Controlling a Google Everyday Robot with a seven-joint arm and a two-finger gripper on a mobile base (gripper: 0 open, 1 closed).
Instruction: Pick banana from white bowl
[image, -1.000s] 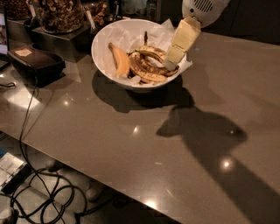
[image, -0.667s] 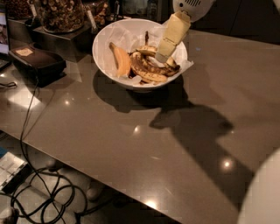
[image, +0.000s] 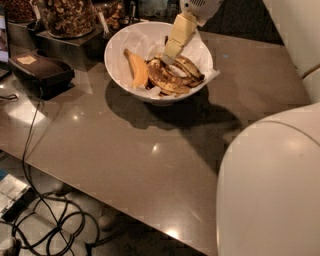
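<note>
The white bowl (image: 122, 75) stands at the back of the grey table, lined with crinkled white paper. In it lie several speckled brown-yellow bananas (image: 170, 80), curved and stacked at the right half. A smooth orange-yellow banana (image: 136, 70) lies at the left half. My gripper (image: 170, 54) reaches down from the top into the bowl, its pale fingers (image: 179, 34) just above the upper end of the speckled bananas.
A dark box (image: 42, 70) with a cable sits at the left. Jars of nuts (image: 65, 17) stand behind it on a shelf. Cables (image: 45, 220) lie on the floor below the table's front edge. My white arm body (image: 270, 185) fills the lower right.
My gripper has moved left, from the bowl's right rim to over the speckled bananas. My arm body has come into view at the right.
</note>
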